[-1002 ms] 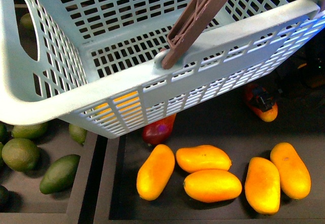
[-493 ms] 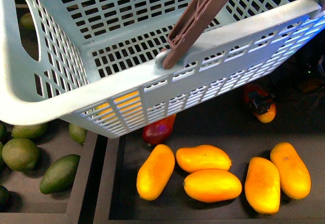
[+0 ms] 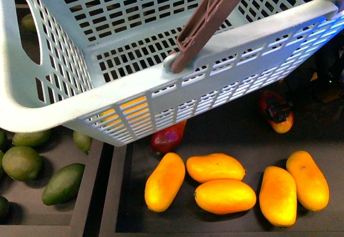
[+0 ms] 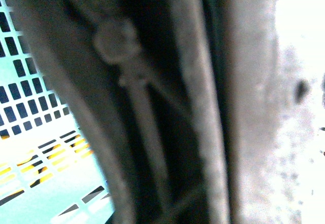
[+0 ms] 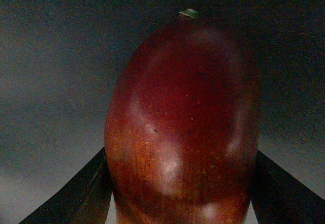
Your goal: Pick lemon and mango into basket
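The light teal basket [image 3: 252, 33] hangs tilted above the trays and fills the top of the front view. Its brown handle [image 3: 207, 19] rises out of frame. My left gripper is shut on that handle, which fills the left wrist view as a blurred brown bar [image 4: 152, 107]; its fingers do not show. My right gripper [image 3: 277, 109] is shut on the dark red mango [image 3: 283, 124], low over the dark tray at the right. The right wrist view shows the mango [image 5: 183, 127] between black fingers [image 5: 76, 193]. Something yellow [image 3: 126, 113] shows through the basket wall; I cannot tell what.
Several yellow-orange fruits [image 3: 223, 195] lie in the dark front tray [image 3: 129, 221]. Another red fruit [image 3: 167, 136] lies half under the basket. Green avocados [image 3: 21, 163] fill the left tray. A raised divider [image 3: 91, 194] separates the two trays.
The mango in my right gripper has shifted slightly down and right in the front view. The basket and its handle have not visibly moved.
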`<state>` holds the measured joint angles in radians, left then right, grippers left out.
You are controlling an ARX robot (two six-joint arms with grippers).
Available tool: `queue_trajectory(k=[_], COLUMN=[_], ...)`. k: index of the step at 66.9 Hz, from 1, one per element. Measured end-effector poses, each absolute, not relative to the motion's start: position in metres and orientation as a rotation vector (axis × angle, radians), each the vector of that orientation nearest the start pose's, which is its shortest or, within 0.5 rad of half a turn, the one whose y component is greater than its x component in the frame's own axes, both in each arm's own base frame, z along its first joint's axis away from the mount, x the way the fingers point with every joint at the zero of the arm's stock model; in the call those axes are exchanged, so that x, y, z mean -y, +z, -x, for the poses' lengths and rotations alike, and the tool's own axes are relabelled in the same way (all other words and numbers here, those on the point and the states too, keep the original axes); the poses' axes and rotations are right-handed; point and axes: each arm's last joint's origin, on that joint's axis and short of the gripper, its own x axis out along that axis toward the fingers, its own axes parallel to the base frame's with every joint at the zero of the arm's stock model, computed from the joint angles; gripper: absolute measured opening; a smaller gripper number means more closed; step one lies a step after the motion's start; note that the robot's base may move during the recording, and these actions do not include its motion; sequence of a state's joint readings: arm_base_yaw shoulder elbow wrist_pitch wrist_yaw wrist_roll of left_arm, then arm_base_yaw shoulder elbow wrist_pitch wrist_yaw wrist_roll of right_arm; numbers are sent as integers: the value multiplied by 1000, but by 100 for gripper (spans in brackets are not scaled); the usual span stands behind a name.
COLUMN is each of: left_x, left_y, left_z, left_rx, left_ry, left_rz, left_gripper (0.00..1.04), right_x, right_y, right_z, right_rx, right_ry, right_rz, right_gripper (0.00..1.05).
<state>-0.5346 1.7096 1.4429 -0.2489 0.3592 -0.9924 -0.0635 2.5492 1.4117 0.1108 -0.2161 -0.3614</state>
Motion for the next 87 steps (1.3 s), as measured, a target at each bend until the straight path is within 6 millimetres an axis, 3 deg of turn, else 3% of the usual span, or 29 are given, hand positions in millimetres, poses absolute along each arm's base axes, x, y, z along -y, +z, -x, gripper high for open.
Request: queue_trajectory(k=[13, 23, 38, 50, 60, 67, 75, 87], left_x=[208, 208, 208, 208, 208, 208, 208, 208], left_y=[312, 312, 312, 312, 311, 312, 312, 312], left_z=[-331, -331, -331, -331, -332, -331, -331, -331], left_rx=[-913, -912, -913, -914, -911, -912, -914, -913], left_ry=[-533, -531, -533, -534, -529, -531, -534, -533], left_rz=[855, 855, 855, 856, 855, 855, 857, 856], left_gripper=[15, 15, 15, 15, 15, 15, 15, 15], right_x=[57, 79, 86, 78, 70, 53, 27, -22], right_y=[37, 85, 147, 206, 244, 266, 276, 277], right_z=[-413, -371, -302, -254, -231, -219, -223, -249], right_rx=[-797, -692, -560, -376, -245, -165, -131, -125], right_ry=[226, 178, 143, 160, 172, 172, 188, 228], right_rz=[80, -9, -178, -288, -342, -371, -402, -442], right_gripper=[64, 64, 64, 63, 63, 63, 63, 63])
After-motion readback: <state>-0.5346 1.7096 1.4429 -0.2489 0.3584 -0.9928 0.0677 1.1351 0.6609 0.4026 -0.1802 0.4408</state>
